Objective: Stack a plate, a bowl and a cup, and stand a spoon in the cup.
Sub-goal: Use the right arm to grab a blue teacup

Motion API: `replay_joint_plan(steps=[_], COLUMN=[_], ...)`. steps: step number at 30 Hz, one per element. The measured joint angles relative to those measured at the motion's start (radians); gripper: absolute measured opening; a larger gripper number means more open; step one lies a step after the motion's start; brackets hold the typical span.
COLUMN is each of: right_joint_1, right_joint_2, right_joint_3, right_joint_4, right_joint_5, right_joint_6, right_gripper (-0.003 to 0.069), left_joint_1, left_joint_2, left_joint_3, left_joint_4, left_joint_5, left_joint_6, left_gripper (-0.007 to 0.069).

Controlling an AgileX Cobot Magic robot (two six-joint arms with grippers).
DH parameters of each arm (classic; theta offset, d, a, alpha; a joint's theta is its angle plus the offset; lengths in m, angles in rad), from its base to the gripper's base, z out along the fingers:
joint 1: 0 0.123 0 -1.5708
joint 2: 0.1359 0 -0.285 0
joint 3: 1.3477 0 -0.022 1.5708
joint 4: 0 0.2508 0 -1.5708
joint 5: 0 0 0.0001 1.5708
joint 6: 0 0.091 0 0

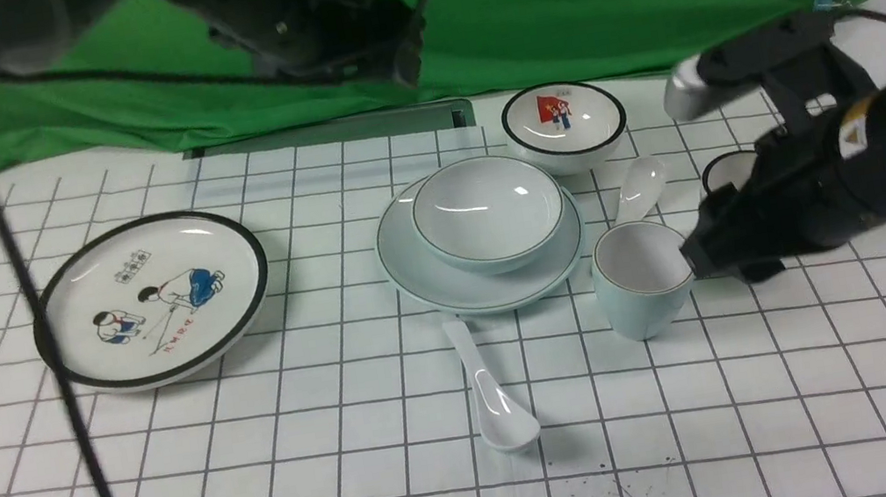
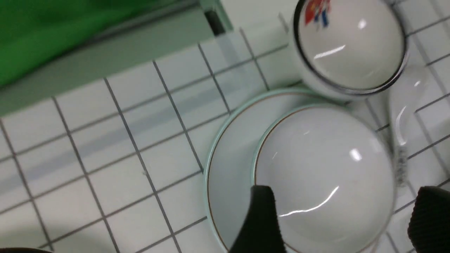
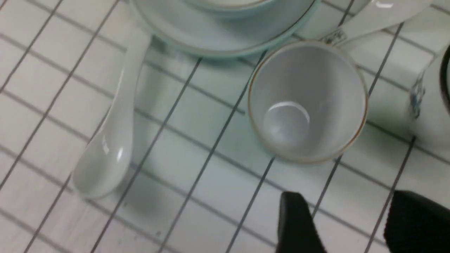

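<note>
I note the spoon lying flat on the surface, lower centre. Right of centre the cup stands upright, with my right claw part open and empty just beside it. At centre the bowl sits in the plate. My left claw hangs above the bowl, wide and empty.

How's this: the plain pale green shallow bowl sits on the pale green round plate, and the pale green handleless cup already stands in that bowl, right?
No: the bowl is on the plate, but the cup stands on the table beside the plate; the front view shows it.
</note>
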Motion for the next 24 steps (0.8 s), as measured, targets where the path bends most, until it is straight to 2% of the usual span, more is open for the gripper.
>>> replay_joint_plan(steps=[4, 6, 10, 13, 14, 15, 16, 18, 24], right_joint_1=[-0.032, -0.037, -0.038, -0.038, -0.038, -0.038, -0.038, -0.039, -0.037], right_joint_2=[0.141, 0.23, 0.31, 0.344, 0.361, 0.363, 0.37, 0.37, 0.36], right_joint_3=[-0.12, -0.197, -0.233, -0.235, -0.235, -0.235, -0.236, -0.255, -0.422], right_joint_4=[-0.001, -0.003, -0.005, -0.005, -0.006, -0.006, -0.008, -0.007, -0.006], right_joint_5=[0.03, 0.048, 0.051, 0.053, 0.055, 0.056, 0.062, 0.094, 0.277], right_joint_6=[0.0, -0.003, -0.032, -0.069, -0.093, -0.101, -0.129, -0.145, -0.158], right_gripper=[0.0407, 0.0407, 0.0386, 0.0335, 0.0286, 0.0269, 0.0187, 0.0078, 0.0074], left_joint_1=[-0.001, -0.001, -0.001, -0.001, -0.001, -0.001, -0.001, -0.001, -0.001], left_joint_2=[-0.157, -0.27, -0.392, -0.466, -0.511, -0.516, -0.555, -0.593, -0.607], left_joint_3=[0.081, 0.199, 0.394, 0.519, 0.597, 0.607, 0.679, 0.769, 0.953], left_joint_4=[-0.007, -0.009, -0.001, 0.013, 0.027, 0.029, 0.044, 0.057, 0.066], left_joint_5=[-0.002, -0.027, -0.087, -0.128, -0.153, -0.157, -0.18, -0.207, -0.311], left_joint_6=[-0.002, -0.002, -0.003, -0.003, -0.003, -0.003, -0.003, -0.003, -0.004], left_gripper=[0.0414, 0.0367, 0.032, 0.0304, 0.0299, 0.0298, 0.0296, 0.0296, 0.0296])
